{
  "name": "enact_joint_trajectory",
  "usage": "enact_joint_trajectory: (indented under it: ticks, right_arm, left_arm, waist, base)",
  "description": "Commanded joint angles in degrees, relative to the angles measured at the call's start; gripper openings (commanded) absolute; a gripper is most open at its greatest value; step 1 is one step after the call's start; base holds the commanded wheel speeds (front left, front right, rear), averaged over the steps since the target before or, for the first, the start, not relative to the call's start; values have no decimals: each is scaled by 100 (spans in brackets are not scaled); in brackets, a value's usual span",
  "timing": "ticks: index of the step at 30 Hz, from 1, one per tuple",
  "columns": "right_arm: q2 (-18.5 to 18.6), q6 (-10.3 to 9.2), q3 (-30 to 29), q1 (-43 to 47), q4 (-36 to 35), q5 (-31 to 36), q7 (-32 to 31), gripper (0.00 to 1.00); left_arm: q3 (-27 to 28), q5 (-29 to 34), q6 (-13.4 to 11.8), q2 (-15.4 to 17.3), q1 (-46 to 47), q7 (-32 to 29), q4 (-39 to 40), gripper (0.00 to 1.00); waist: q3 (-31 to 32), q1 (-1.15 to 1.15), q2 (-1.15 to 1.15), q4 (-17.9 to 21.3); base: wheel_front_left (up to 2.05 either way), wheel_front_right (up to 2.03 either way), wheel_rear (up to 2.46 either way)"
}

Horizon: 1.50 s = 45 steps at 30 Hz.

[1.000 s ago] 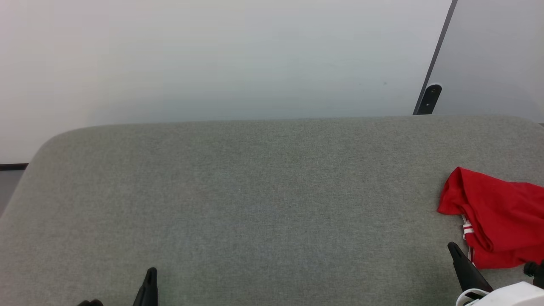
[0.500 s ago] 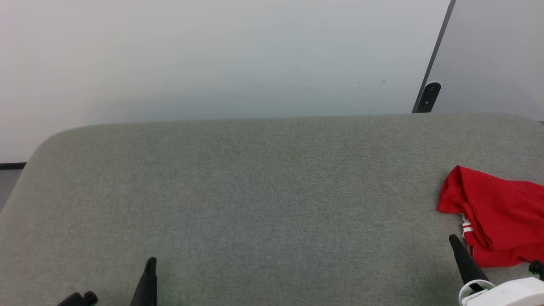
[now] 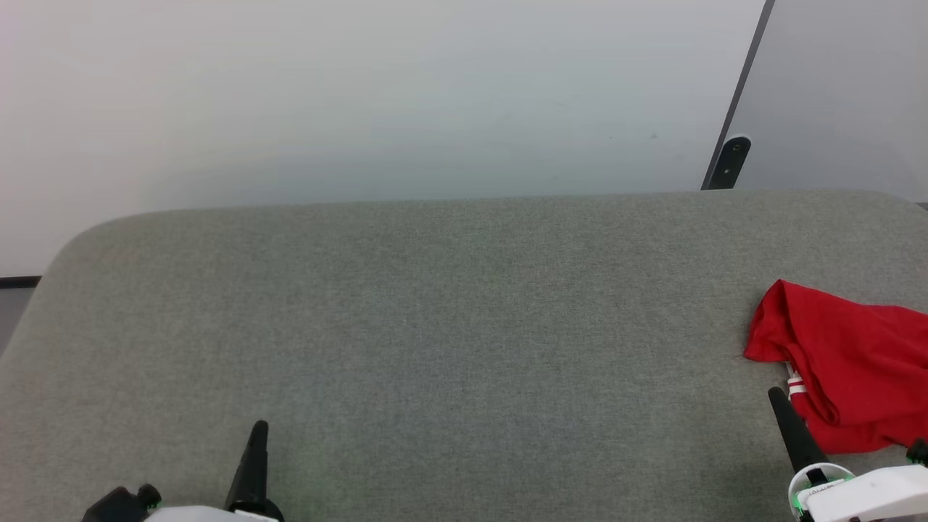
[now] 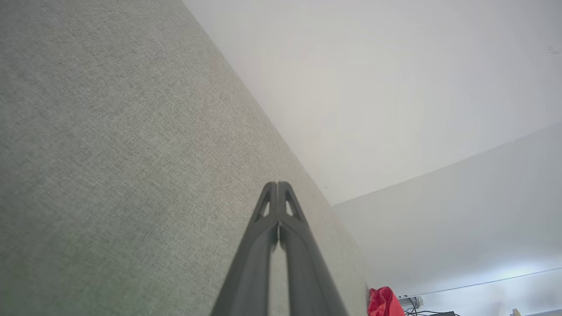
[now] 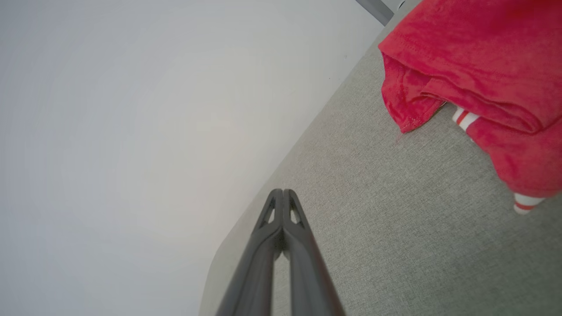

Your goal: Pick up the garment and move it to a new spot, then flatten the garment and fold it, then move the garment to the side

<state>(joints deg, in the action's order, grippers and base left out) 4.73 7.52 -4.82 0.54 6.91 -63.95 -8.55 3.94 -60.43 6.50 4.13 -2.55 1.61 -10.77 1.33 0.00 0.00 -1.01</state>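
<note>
Hovering low, both tools have their fingers pressed together and empty: the left gripper [image 3: 259,429] is well apart from the cloth, and the right gripper [image 3: 776,396] has its tip just beside the garment [image 3: 848,359]. Unopened, it would likely shove the heap along the grey cushion [image 3: 435,326] or snag one layer. Beyond the tip a folded corner points away; the heap is too bunched to judge its long axis.

The garment [image 3: 848,362] ran off the right edge of the head view and the upper right corner of the right wrist view. Low in the left wrist view it was a tiny red scrap. The head view's bottom edge cut off the left gripper [image 3: 259,428] and the right gripper [image 3: 777,395].
</note>
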Motion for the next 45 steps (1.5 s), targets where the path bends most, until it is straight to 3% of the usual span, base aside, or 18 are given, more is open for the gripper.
enact_joint_trajectory:
  ticks: [1,45]
  right_arm:
    - [-11,-2,-29,-145,-2,-190,40,0]
    - [-141,-5,-142,-559,530,-2121,162,0]
  left_arm:
    - [35,-196,38,6,135,-43,21,0]
    - [211,-2379,96,-91,711,-615,-235,0]
  waist:
    - [-5,0,0,3]
    - [-102,0,0,68]
  base:
    - [0,0,0]
    - [0,0,0]
